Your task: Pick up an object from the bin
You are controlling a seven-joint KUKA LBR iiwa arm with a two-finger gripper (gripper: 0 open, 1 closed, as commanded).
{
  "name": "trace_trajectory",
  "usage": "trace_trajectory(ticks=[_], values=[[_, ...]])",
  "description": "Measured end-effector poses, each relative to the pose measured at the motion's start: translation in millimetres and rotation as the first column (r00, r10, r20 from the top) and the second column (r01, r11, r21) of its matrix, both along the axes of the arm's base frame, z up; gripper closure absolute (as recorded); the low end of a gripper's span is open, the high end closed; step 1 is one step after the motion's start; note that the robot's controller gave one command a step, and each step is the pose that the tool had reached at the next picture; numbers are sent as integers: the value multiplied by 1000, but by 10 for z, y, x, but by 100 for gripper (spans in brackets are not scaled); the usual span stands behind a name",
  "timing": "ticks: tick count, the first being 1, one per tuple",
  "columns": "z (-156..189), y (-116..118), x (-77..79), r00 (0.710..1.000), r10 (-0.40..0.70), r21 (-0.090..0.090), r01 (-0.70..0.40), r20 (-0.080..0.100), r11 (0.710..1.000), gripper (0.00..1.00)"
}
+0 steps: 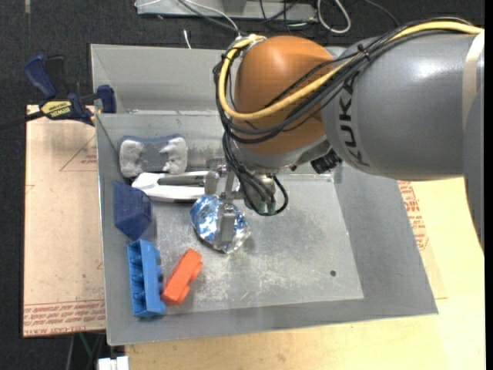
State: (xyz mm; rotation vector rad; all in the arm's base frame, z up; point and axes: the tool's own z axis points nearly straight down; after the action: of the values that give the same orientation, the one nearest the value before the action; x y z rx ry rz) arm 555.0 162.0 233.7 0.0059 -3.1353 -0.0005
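Observation:
My gripper [228, 223] reaches down under the arm's orange cover into the middle of the bin. It is planted on a shiny, crinkled blue and clear wad [206, 215] and touches it from above. Just left of the gripper, a long white plastic piece [166, 186] lies flat, with its right end hidden under the gripper. An orange block [182, 276] lies below and to the left of the wad.
Along the bin's left side lie a grey and blue lump [153, 154] at the back, a dark blue block [131, 210], and a bright blue ribbed brick [144, 278] at the front. The arm covers the bin's back right.

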Motion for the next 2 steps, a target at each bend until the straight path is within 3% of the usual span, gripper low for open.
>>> trace_trajectory(ticks=[1, 2], values=[[37, -13, 21, 1000, -4, 1, 4, 9, 1000, 0], [-1332, -576, 381, 999, -43, 3, 43, 12, 999, 0]])
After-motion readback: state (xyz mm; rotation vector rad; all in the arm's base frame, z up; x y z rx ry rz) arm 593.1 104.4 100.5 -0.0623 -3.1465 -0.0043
